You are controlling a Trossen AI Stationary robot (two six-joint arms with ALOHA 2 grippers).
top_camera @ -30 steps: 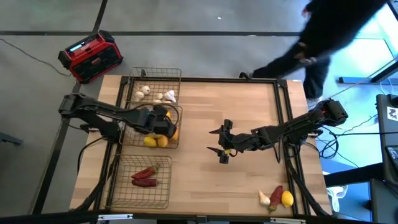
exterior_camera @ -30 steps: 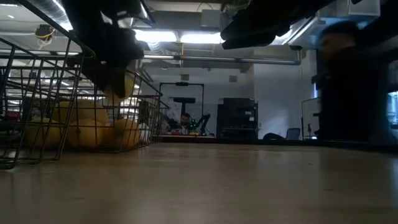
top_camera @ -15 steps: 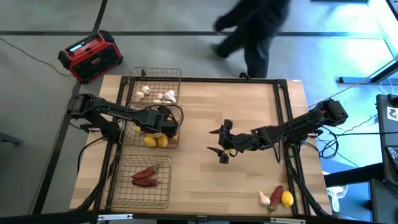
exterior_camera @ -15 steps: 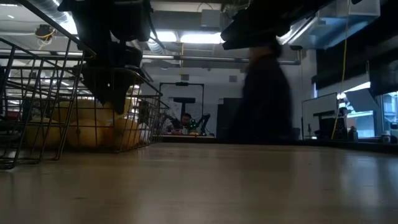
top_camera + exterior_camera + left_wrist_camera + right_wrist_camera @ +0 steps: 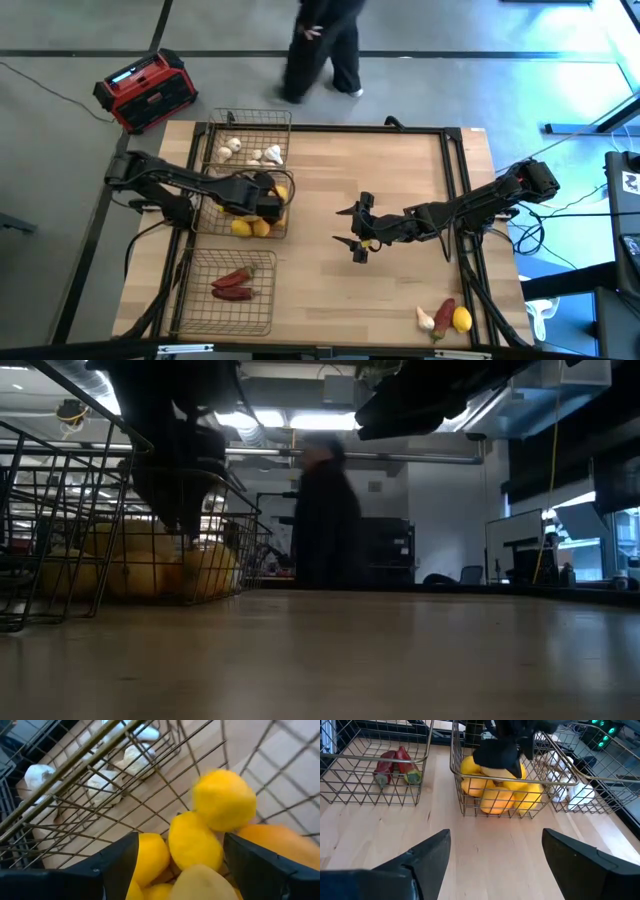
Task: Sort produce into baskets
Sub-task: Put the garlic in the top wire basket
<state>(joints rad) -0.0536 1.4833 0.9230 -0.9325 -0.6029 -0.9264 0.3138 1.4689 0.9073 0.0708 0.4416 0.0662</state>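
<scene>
The wooden worktop (image 5: 330, 290) carries three wire baskets along the side of the left arm. The middle basket (image 5: 212, 225) holds a heap of lemons (image 5: 192, 842) and at least one orange citrus (image 5: 280, 842). The left fingers (image 5: 268, 200) hang just above this heap, inside the basket's rim; in the left wrist view they stand wide apart with lemons showing between them, and another lemon (image 5: 224, 800) shows blurred just beyond them.

Beyond that basket from the left fingers, the garlic basket (image 5: 250, 122) holds several whitish garlic bulbs (image 5: 232, 148). On the other side of the left fingers, the third basket (image 5: 200, 315) holds two red chili peppers (image 5: 232, 283).

The right fingers (image 5: 358, 232) hover over the bare middle of the worktop, well apart from all three baskets, spread wide and empty.

Well apart from the right fingers, near the worktop's corner on the right arm's side, a garlic bulb (image 5: 426, 318), a red chili pepper (image 5: 444, 317) and a lemon (image 5: 461, 319) lie close together, unsorted.

Off the worktop stand a red-and-black box (image 5: 146, 90) on the floor and a person in dark clothes (image 5: 322, 45).
</scene>
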